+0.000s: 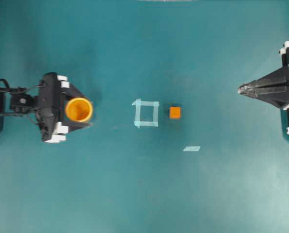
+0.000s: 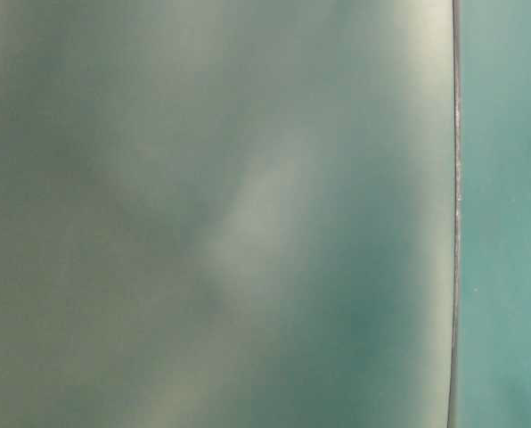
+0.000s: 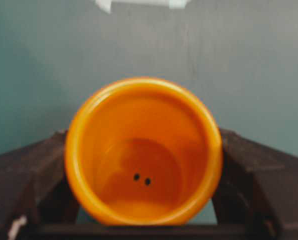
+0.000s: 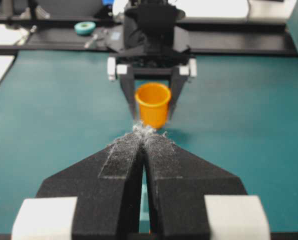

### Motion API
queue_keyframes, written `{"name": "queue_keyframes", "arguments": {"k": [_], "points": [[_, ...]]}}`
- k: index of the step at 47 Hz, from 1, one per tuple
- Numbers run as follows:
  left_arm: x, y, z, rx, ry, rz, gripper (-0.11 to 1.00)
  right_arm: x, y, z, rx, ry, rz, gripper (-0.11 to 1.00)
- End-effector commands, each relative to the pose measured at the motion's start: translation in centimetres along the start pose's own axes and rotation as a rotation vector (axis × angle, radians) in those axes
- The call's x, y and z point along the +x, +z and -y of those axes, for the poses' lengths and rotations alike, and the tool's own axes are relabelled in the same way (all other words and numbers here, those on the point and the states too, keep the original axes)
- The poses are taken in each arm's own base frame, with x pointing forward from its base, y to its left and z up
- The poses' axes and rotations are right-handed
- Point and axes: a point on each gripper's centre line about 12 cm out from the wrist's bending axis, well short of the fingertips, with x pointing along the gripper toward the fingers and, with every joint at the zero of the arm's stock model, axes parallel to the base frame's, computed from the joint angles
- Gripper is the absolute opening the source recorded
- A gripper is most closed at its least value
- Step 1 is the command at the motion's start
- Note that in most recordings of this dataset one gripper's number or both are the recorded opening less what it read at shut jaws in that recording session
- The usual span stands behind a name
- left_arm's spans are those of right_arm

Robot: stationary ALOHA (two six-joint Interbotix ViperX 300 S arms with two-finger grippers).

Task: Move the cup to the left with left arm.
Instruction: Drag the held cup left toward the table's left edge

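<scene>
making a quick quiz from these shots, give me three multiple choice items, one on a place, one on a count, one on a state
1. Where is the cup?
A. between the left gripper fingers
B. inside the tape square
C. beside the right gripper

2. How many dark dots mark the cup's inside bottom?
A. none
B. two
C. five

3. How does the right gripper stand?
A. wide open
B. shut on the cube
C. shut on nothing

Answers:
1. A, the overhead and right wrist views show a black finger on each side of the cup.
2. B, the left wrist view shows two dots.
3. C, its fingers meet with nothing between them, and the cube sits apart by the tape square.
</scene>
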Motion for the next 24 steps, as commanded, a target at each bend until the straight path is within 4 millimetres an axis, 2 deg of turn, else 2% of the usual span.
{"name": "queue_keyframes", "arguments": {"k": [1, 16, 24], "points": [[-0.8, 0.4, 0.0, 0.002, 0.000, 0.029, 0.67, 0.2, 1.4, 0.0, 0.002, -0.001, 0.037, 0.00], [-3.4, -1.3, 0.3, 0.005, -0.010, 0.006, 0.67, 0.2, 1.6, 0.0, 0.002, 0.000, 0.040, 0.00], [-4.1, -1.0, 0.4, 0.006, -0.015, 0.035, 0.67, 0.2, 1.6, 0.0, 0.002, -0.001, 0.041, 0.00]]}}
